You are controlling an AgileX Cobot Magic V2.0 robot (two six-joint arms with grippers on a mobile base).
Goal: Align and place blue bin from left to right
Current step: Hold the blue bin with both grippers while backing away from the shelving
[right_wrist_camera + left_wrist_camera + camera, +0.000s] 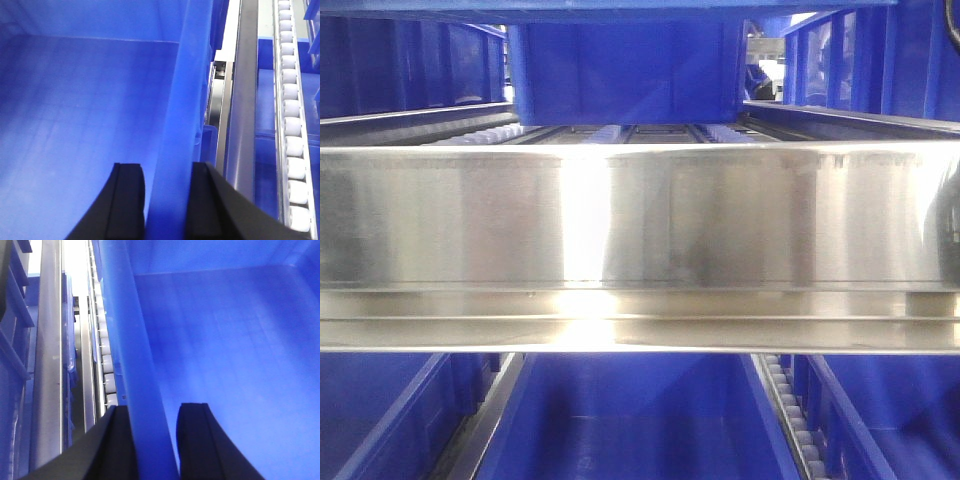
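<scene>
Under the steel beam (640, 220) of a roller rack, I hold the blue bin (630, 420) by both side walls.
Front view: the shiny beam crosses the whole middle of the frame. The blue bin sits below it, centred, between two roller tracks, with more blue bins on either side. An upper bin (625, 70) stands on the level above. Left wrist view: the left gripper (155, 410) straddles the bin's left wall, one black finger outside and one inside, closed against it. A row of white rollers (107, 365) runs just outside that wall. Right wrist view: the right gripper (164, 167) is clamped the same way on the right wall, with a roller track (292, 125) further right, beyond a metal rail.
</scene>
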